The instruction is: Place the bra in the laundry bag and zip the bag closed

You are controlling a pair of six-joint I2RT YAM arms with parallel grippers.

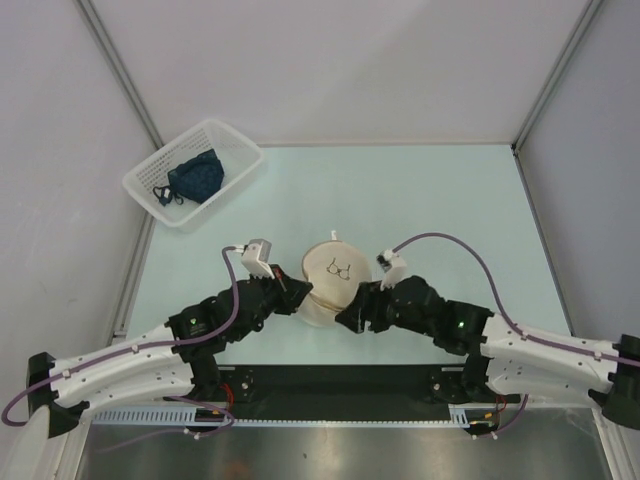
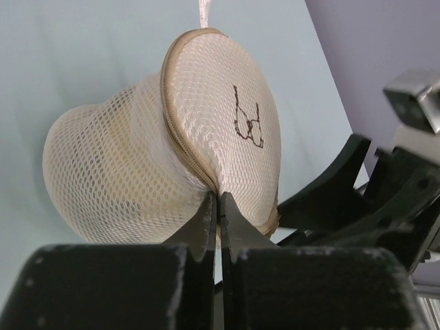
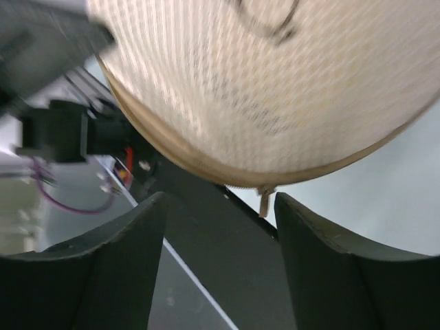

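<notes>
The laundry bag (image 1: 333,278), a round cream mesh drum with a small bra drawing on its lid, is tipped on its side between the two arms. My left gripper (image 2: 217,198) is shut on the tan zip seam where lid meets wall (image 1: 300,293). A faint yellow tint shows through the bag's mesh wall (image 2: 117,144); the bra itself is hidden. My right gripper (image 3: 220,199) stands open just below the lid rim of the laundry bag (image 3: 275,89). The small zip pull (image 3: 265,203) hangs free between its fingers, near the right one. In the top view the right gripper (image 1: 347,317) sits at the bag's near right side.
A white slatted basket (image 1: 236,152) holding a dark blue garment (image 1: 195,176) stands at the back left of the pale green table. Enclosure walls rise on the left, right and back. A black strip (image 1: 340,390) with the arm bases runs along the near edge.
</notes>
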